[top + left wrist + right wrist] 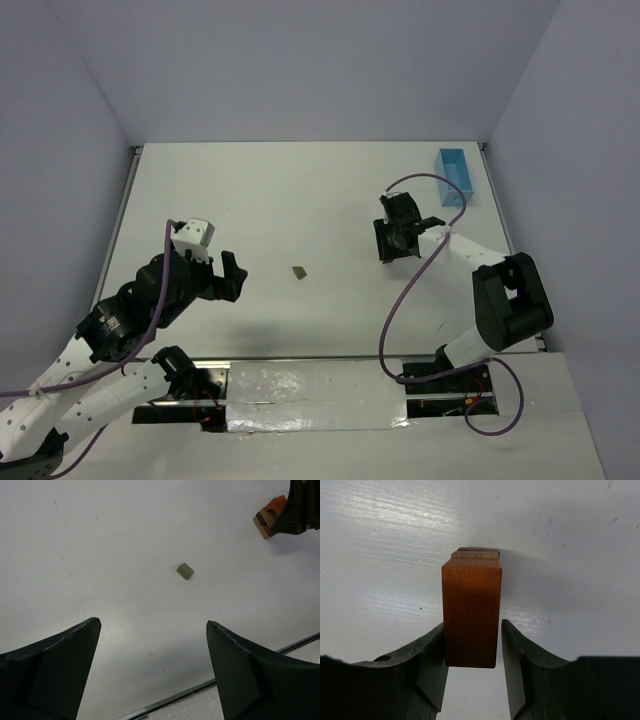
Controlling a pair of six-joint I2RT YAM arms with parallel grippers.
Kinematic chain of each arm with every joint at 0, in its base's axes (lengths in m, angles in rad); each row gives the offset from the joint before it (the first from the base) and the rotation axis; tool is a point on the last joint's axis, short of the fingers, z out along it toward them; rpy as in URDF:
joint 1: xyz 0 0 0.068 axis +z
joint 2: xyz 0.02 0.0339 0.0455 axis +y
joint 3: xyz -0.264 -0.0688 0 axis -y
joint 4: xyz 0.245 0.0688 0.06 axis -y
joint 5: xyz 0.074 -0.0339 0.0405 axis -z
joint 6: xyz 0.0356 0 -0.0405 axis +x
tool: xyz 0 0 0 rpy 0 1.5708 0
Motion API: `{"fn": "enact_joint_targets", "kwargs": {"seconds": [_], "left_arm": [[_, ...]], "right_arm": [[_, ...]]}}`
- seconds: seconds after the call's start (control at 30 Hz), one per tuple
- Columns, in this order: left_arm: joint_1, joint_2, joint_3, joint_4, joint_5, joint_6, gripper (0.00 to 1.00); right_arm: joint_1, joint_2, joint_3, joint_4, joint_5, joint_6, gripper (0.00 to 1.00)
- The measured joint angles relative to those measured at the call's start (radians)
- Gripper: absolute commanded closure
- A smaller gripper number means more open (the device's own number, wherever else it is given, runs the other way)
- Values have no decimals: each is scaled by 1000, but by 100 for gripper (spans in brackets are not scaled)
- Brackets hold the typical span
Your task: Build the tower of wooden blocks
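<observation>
The wood block tower [266, 519] is a small stack of a brown, a tan and an orange block, seen at the top right of the left wrist view. My right gripper [393, 247] stands over it. In the right wrist view its jaws [472, 625] straddle the orange block [471, 610]. The left finger touches it and a thin gap shows at the right finger. The tan block [475, 554] peeks out beneath. A loose olive-green block [299, 271] lies alone mid-table and also shows in the left wrist view [185, 571]. My left gripper [232, 277] is open and empty, left of the olive block [152, 625].
A light blue rectangular tray [455, 175] sits at the far right edge of the table. The table's near edge with a metal strip [200, 686] runs just below the left gripper. A purple cable [400, 300] loops off the right arm.
</observation>
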Motion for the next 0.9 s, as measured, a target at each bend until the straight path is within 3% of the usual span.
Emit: {"fn": "enact_joint_targets", "kwargs": {"seconds": [0.37, 0.9], "left_arm": [[0, -1, 0, 0, 0, 0, 1], [0, -5, 0, 0, 0, 1, 0]], "right_arm": [[0, 0, 0, 0, 0, -3, 53], [0, 0, -13, 0, 0, -4, 50]]}}
